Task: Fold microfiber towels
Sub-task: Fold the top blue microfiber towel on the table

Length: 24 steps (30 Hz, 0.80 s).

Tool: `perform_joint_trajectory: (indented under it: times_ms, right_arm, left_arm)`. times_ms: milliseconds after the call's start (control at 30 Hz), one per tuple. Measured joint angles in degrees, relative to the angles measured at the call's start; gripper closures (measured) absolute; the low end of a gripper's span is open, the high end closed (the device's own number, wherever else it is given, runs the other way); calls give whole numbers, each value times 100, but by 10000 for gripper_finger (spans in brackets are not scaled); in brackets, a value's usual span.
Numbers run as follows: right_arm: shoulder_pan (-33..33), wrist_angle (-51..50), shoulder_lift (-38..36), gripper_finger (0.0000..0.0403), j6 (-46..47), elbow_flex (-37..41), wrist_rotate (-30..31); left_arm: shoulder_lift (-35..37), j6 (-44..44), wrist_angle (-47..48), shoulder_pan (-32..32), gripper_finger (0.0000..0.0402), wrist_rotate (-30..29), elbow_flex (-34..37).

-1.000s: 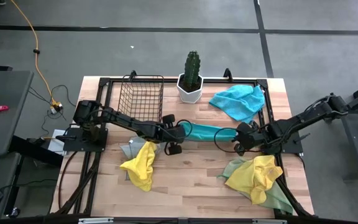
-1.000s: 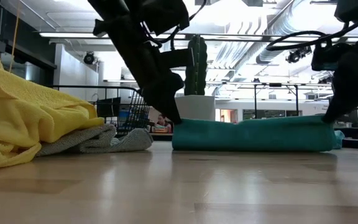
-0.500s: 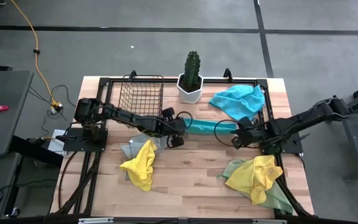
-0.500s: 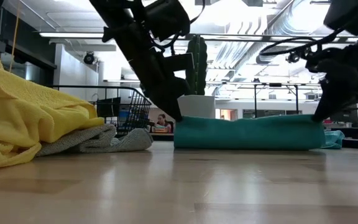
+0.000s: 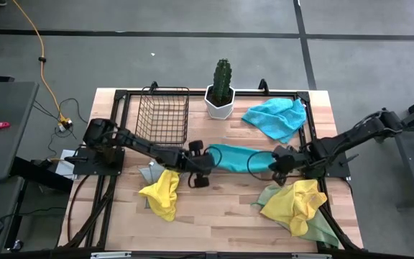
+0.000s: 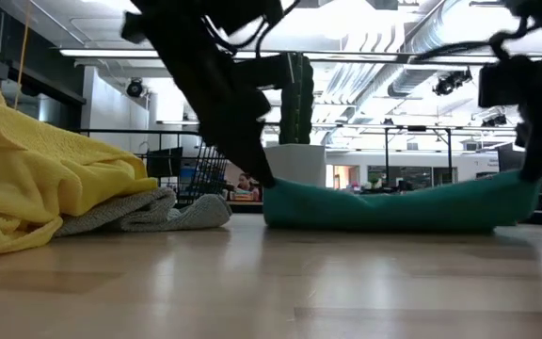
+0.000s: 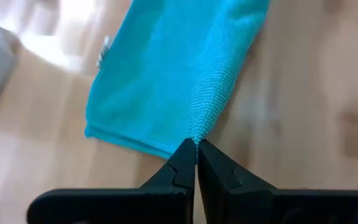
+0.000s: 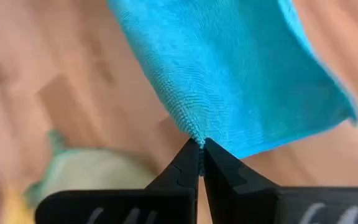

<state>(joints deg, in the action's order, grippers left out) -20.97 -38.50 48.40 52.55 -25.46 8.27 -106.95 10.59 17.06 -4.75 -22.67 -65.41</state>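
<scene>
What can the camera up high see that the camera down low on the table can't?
Only the high view shows the second turquoise towel near the far right corner, the yellow and pale green heap at front right, and the whole wire basket. Only the low view shows the room's ceiling lights. Both show the turquoise towel stretched between the left gripper and right gripper, both jaws shut on it, plus the cactus and the yellow towel.
</scene>
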Motion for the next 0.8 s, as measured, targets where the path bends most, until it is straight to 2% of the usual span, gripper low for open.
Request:
perform_joint_trajectory:
  times_ms: [167, 333, 533, 800]
  right_arm:
    - [-573, 31, 0, 403, 336, -165, -440]
    - [-1005, 55, 0, 403, 466, -290, -677]
    - [-999, -61, -2, 403, 454, -384, -16]
    - [-851, -1173, 0, 403, 1544, -377, 844]
  left_arm:
    - [4, 411, 423, -353, 401, 196, -101]
    - [6, 326, 620, -509, 401, 191, -353]
    - [9, -117, 595, -177, 401, 8, -551]
    - [9, -50, 606, 485, 401, 3, -440]
